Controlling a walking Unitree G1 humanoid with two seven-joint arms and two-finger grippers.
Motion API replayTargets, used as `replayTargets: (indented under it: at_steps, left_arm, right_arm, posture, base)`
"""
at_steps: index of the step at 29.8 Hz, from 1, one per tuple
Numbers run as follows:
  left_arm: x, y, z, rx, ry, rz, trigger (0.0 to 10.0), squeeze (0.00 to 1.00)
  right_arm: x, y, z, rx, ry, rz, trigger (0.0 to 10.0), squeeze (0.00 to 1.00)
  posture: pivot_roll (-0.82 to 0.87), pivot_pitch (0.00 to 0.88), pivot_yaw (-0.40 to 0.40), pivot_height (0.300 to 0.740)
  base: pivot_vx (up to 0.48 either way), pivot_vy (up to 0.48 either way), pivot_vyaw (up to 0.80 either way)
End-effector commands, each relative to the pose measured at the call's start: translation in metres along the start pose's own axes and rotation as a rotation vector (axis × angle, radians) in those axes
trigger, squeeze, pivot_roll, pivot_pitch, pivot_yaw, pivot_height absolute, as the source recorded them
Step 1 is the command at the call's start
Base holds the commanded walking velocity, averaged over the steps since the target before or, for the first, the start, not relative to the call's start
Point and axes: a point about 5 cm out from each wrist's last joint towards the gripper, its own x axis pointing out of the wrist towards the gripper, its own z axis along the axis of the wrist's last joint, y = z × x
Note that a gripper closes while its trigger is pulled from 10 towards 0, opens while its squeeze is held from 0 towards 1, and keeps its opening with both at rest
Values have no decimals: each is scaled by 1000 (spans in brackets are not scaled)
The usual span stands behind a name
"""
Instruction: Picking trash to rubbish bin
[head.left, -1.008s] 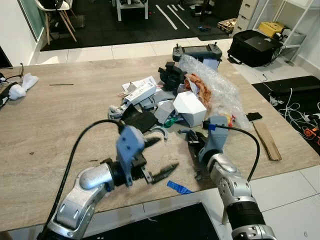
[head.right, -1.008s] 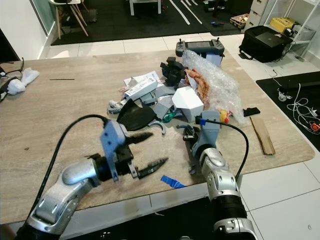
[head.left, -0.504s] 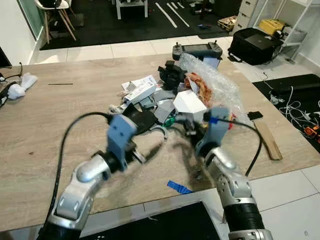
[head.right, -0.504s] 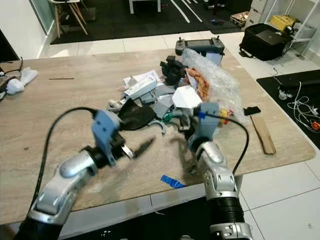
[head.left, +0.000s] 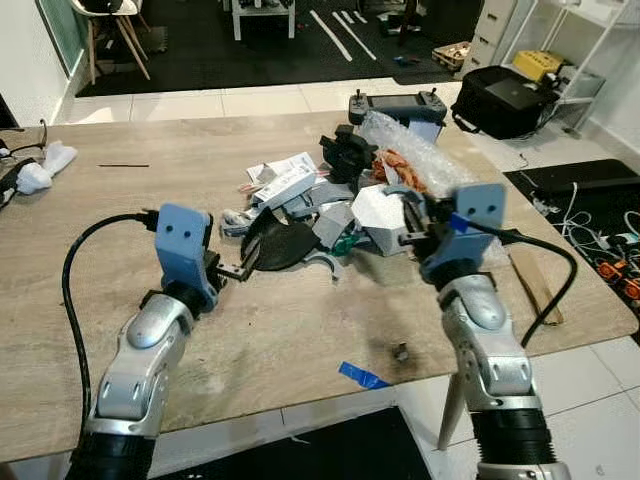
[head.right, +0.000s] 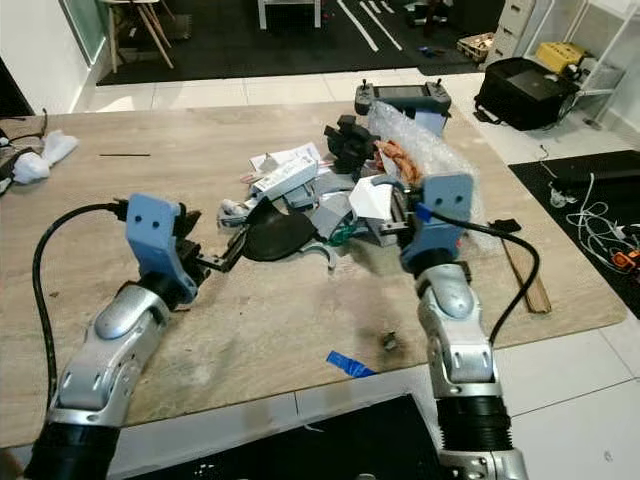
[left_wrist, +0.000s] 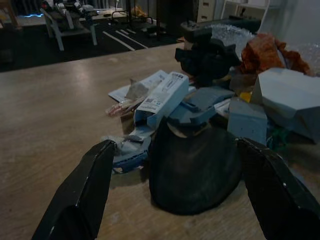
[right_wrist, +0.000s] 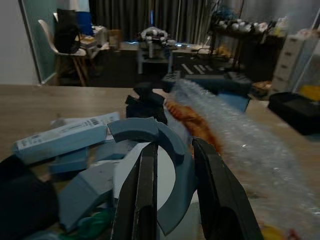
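Observation:
A heap of trash lies mid-table: a white box (head.left: 385, 212), bubble wrap (head.left: 432, 165), a white carton (head.left: 285, 183), grey plastic bits and a black domed piece (head.left: 280, 245). My left gripper (head.left: 238, 268) is held above the table just left of the black piece, open; in the left wrist view its fingers (left_wrist: 85, 190) spread wide with the black piece (left_wrist: 195, 170) ahead of them. My right gripper (head.left: 408, 215) is raised beside the white box, shut on a grey curved plastic piece (right_wrist: 150, 131) that sits between its fingers (right_wrist: 145, 200).
A blue tape strip (head.left: 360, 376) and a small dark scrap (head.left: 400, 351) lie near the table's front edge. A controller (head.left: 395, 103) sits at the far edge, a cardboard strip (head.left: 530, 280) at the right, white tissue (head.left: 45, 165) far left. A black bag (head.left: 505, 95) stands on the floor.
The right gripper has lifted off the table near the front edge and risen to the white box. The left gripper has swung left and forward to the black piece.

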Motion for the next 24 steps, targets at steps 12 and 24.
replayTargets:
  at_steps: [12, 24]
  left_arm:
    - [4, -3, -2, 35, 16, -33, 10000, 0]
    - [4, -6, -1, 51, 23, -86, 10000, 0]
  right_arm:
    - [-6, -6, -1, -45, 32, -22, 10000, 0]
    - [-2, -11, 4, -55, 25, -23, 10000, 0]
  posture:
    - [-100, 124, -25, 740]
    - [-100, 111, -9, 740]
  base:
    - [0, 0, 0]
    - [0, 0, 0]
